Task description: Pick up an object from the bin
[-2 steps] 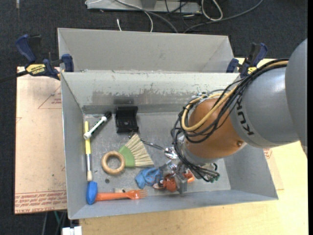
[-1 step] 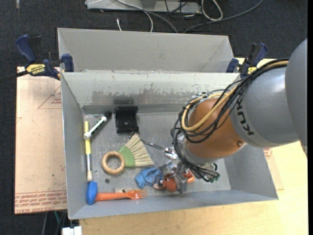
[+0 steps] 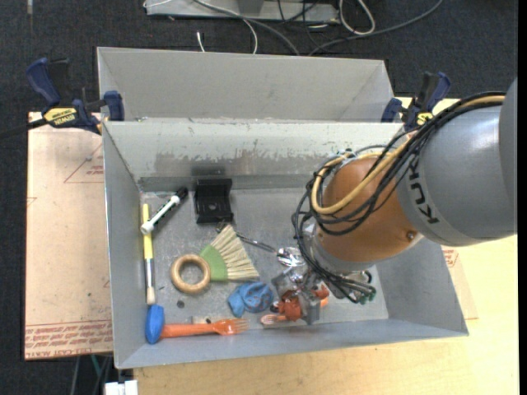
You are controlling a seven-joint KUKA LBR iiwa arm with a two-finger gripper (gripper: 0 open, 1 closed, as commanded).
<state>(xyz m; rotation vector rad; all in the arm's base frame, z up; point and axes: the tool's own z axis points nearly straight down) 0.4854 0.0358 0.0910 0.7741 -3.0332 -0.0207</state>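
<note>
One gripper was seen low down in the grey bin, close to the front wall. Whether it was wide or narrow could not be told, because it was hidden by cables and the orange cover. A small red thing was seen right by it, on the view's left side of it. A crumpled blue thing was found a bit further that way. Past that, a little green broom and a wooden ring were laid. An orange fork was laid well apart from it, by the front wall.
</note>
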